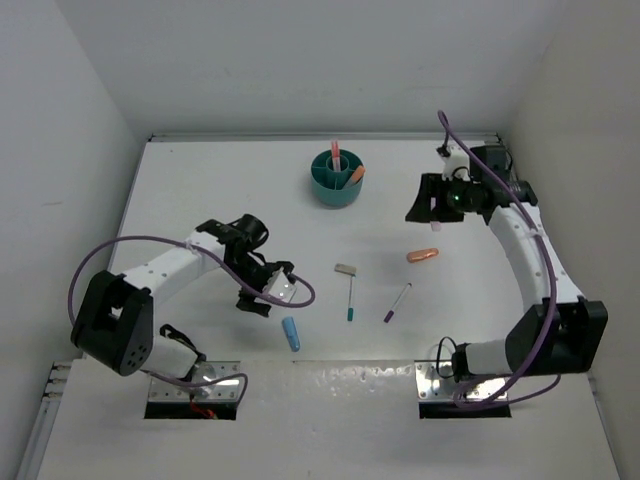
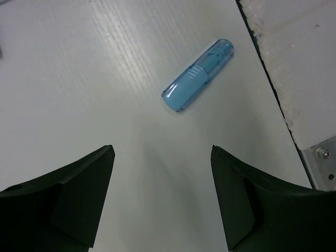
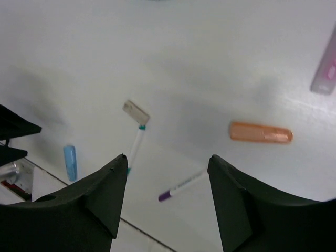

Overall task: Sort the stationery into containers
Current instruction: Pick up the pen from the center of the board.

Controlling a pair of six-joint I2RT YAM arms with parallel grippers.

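Note:
The teal cup stands at the back centre, with a pink pen and an orange cylinder upright in it. On the table lie an orange cylinder, a grey block, a teal-ended pen, a purple-ended pen and a blue cylinder. My left gripper is open and empty, just short of the blue cylinder. My right gripper is open and empty, raised to the right of the cup, over the purple-ended pen and near the orange cylinder. A lilac cylinder lies at the edge of the right wrist view.
The table's near edge and a metal base plate lie just beyond the blue cylinder. White walls close the table on the left, back and right. The grey block touches the end of the teal-ended pen.

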